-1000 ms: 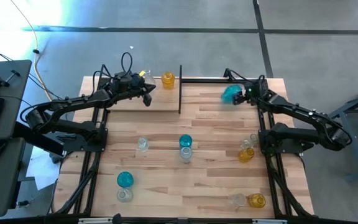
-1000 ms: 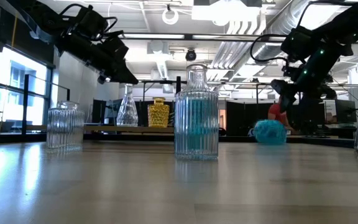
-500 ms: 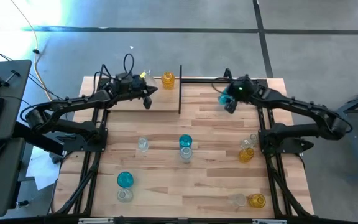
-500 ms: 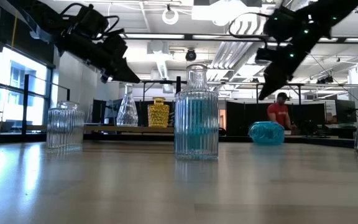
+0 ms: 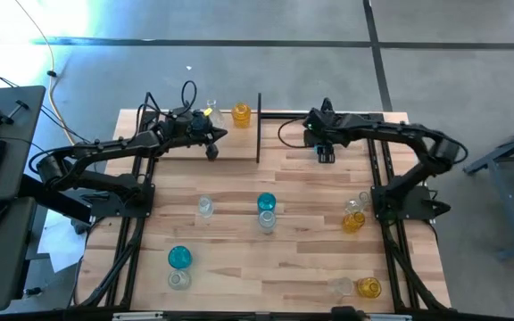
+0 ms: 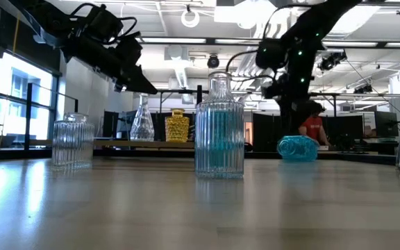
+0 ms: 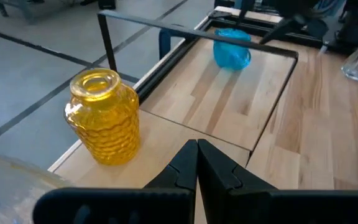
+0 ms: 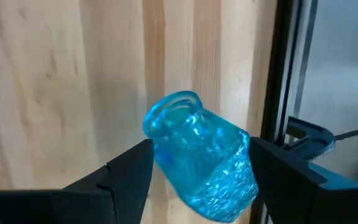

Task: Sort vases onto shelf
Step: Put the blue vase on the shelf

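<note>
Teal vase (image 8: 201, 165) lies tipped on its side at the far right of the table, on the wood just beside the black frame rail of the shelf (image 5: 239, 147); in the low view it shows as a teal lump (image 6: 298, 148) resting on the surface. Right gripper (image 8: 199, 163) is directly above it, fingers spread wide to either side of the vase body, not touching the glass. In the high view the right gripper (image 5: 325, 147) covers the vase.

Amber vase (image 7: 104, 117) stands upright on the shelf plank, near the upright black post; same vase in high view (image 5: 241, 113) and low view (image 6: 177, 126). A clear flask-shaped vase (image 6: 142, 119) stands just beside it on the shelf.

Left gripper (image 7: 197, 157) held above the shelf near the amber vase, fingers pressed together, nothing between them; high view (image 5: 212, 143).

On the tabletop, upright:
- teal-and-clear pair at centre (image 5: 266, 212), large in low view (image 6: 219, 128)
- clear ribbed vase (image 5: 204, 207)
- teal vase with a clear one at near left (image 5: 178, 259)
- amber and clear cluster at right (image 5: 355, 214)
- amber and clear pair at near right (image 5: 361, 287)

Person in a red top (image 6: 314, 125) in the room beyond the table
</note>
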